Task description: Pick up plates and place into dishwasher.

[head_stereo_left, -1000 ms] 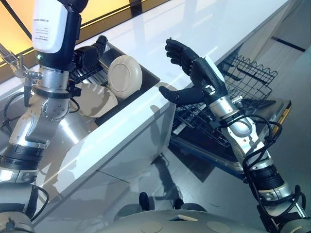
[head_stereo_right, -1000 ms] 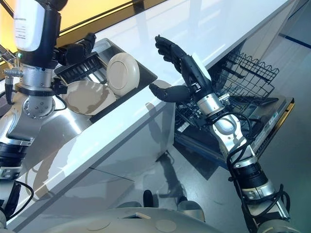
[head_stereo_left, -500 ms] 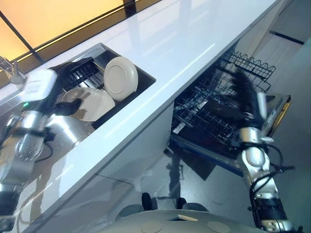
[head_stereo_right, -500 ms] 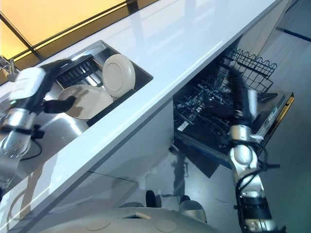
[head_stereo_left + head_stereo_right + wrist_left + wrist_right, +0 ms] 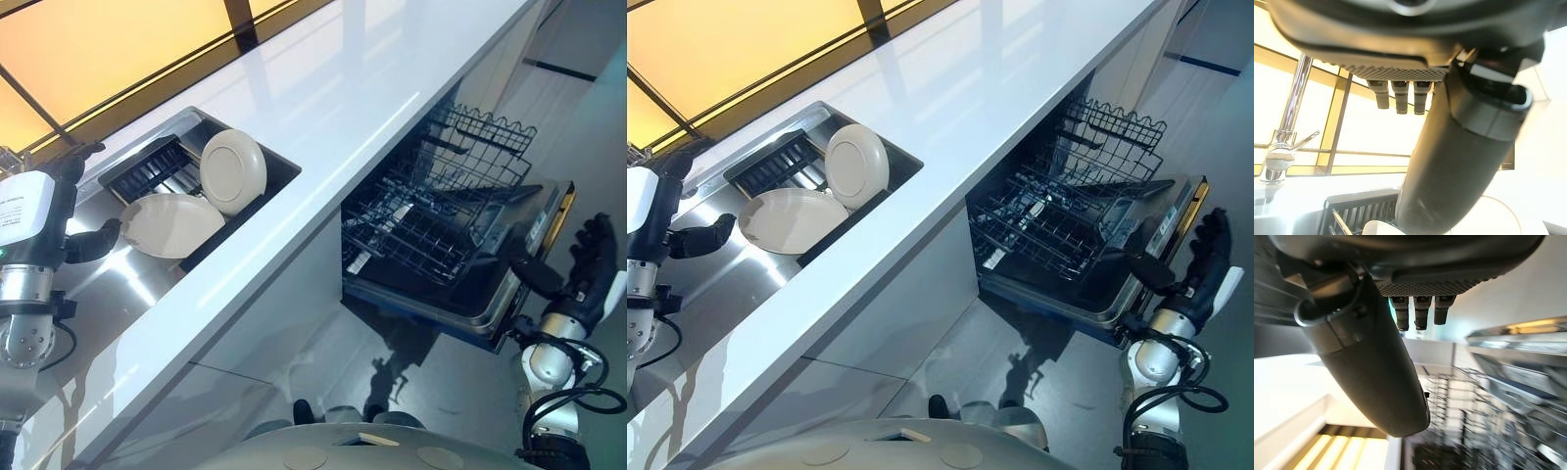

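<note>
Two cream plates sit in the steel sink [image 5: 137, 289]. One plate [image 5: 233, 171] leans upright and the other plate [image 5: 171, 224] lies flat beside it. My left hand [image 5: 71, 171] hovers at the sink's left end, open, thumb stretched toward the flat plate without touching it. Its straight fingers [image 5: 1398, 100] and thumb [image 5: 1459, 161] hold nothing. The dishwasher [image 5: 490, 294] stands open under the counter, its wire rack [image 5: 421, 220] pulled out. My right hand [image 5: 591, 262] is low beside the dishwasher door's outer edge, open and empty, its thumb [image 5: 1376, 377] out.
A long white counter [image 5: 323, 127] runs between sink and dishwasher. A black slatted drain rack [image 5: 147, 166] lies in the sink behind the plates. A chrome faucet [image 5: 1283, 147] stands at the sink's far end. Grey floor [image 5: 411, 392] lies before the dishwasher.
Both arms have dropped away from the counter. The right hand went from above the counter down to the dishwasher door's edge; the left hand drew back left of the plates. The camera shifted too.
</note>
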Tool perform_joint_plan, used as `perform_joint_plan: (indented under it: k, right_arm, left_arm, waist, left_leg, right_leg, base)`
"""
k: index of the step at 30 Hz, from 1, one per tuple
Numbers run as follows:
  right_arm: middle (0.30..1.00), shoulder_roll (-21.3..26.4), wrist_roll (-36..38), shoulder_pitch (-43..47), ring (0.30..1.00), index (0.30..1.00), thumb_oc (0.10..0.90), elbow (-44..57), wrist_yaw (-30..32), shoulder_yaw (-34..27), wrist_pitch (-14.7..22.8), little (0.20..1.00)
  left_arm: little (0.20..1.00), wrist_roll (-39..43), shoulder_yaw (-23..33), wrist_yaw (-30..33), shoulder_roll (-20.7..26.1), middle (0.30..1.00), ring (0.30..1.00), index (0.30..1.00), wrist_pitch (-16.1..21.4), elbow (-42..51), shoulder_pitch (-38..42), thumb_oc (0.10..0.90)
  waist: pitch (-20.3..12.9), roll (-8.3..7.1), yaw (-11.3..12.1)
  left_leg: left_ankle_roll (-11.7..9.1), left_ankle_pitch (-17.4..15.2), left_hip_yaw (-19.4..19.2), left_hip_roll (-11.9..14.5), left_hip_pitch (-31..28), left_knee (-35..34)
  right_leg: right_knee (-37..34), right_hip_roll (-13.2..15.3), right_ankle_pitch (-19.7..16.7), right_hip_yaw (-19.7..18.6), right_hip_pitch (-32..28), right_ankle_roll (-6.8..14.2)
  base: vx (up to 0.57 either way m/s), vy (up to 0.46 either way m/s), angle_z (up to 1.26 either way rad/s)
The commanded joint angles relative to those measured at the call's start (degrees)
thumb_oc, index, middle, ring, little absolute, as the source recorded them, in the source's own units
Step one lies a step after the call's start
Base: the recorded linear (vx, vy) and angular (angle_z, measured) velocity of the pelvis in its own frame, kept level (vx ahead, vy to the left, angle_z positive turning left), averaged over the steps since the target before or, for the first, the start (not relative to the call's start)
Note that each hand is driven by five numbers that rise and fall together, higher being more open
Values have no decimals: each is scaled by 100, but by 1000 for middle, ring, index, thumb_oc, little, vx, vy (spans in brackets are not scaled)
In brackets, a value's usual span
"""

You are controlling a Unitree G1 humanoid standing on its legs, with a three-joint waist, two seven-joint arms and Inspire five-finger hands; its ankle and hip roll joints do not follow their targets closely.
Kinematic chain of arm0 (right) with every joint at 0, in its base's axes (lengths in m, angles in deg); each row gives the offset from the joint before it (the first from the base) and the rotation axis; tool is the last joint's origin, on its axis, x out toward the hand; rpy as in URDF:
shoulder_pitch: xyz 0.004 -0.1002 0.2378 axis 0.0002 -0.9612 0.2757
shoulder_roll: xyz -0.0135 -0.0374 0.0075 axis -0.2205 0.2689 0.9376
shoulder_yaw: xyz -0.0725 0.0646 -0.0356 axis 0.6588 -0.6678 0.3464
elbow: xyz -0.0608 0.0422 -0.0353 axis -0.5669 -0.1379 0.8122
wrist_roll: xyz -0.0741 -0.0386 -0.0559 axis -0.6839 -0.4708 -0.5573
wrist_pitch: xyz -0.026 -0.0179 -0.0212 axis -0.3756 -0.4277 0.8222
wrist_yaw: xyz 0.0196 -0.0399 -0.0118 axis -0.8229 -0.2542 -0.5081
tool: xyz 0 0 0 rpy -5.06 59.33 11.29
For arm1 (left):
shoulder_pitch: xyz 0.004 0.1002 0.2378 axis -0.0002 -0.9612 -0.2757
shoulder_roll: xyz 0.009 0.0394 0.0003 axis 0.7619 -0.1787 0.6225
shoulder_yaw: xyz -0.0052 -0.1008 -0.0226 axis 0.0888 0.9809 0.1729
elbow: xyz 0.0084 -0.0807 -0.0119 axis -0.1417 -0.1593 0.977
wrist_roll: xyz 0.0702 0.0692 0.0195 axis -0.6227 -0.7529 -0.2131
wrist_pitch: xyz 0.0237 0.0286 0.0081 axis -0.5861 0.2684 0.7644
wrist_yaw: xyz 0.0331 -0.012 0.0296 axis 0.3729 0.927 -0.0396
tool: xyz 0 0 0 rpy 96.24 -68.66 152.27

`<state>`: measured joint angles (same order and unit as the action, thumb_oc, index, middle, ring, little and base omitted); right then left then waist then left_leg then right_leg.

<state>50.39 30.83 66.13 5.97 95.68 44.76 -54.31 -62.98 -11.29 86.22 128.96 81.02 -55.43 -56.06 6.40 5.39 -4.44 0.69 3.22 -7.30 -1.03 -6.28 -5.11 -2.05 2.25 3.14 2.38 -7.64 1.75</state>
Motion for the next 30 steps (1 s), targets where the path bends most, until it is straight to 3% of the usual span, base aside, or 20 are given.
perform_joint_plan:
  k: [1, 16, 22, 25, 30]
  right_arm:
    - [900, 147, 72, 377, 900, 900, 800, 287, -65, -2, 375, 900]
    - [900, 178, 463, 301, 900, 900, 800, -417, -648, 578, 55, 900]
    - [900, 134, 996, 261, 900, 900, 800, -641, -1736, 874, -178, 900]
    - [900, 160, 995, 266, 900, 900, 800, -711, -2027, 1044, -162, 900]
    - [900, 181, 879, 264, 900, 900, 800, -588, -1968, 1174, 15, 900]
  left_arm:
    - [900, -2, 699, 143, 703, 900, 900, 900, -23, -160, 556, 800]
    - [900, -906, 215, -672, 1216, 900, 900, 900, -255, -237, 644, 800]
    - [900, -1020, 57, -938, 1342, 900, 900, 900, -220, -69, 766, 800]
    - [900, -971, -71, -904, 1422, 900, 900, 900, -195, -58, 944, 800]
    - [900, -1030, -309, -763, 1389, 900, 900, 900, -240, -99, 1131, 800]
  waist:
    - [-254, -140, 38]
    - [-168, -115, 70]
    - [-129, -132, 94]
    - [-118, -149, 99]
    - [-101, -159, 67]
  left_leg:
    - [162, -665, 254, -446, -62, 24]
    - [162, -661, 261, -443, -15, 23]
    - [164, -646, 279, -444, 3, 20]
    - [160, -645, 279, -442, 7, 15]
    - [161, -648, 255, -437, 3, 11]
  right_leg:
    - [513, -234, 153, 242, 431, 447]
    - [574, -213, 160, 318, 506, 484]
    - [593, -202, 160, 368, 518, 488]
    - [603, -193, 159, 400, 525, 495]
    - [627, -192, 154, 404, 543, 508]
  base:
    - [0, 0, 0]
    - [-5, -3, 3]
    - [0, 0, 0]
    - [-1, -8, 1]
    - [0, -4, 1]
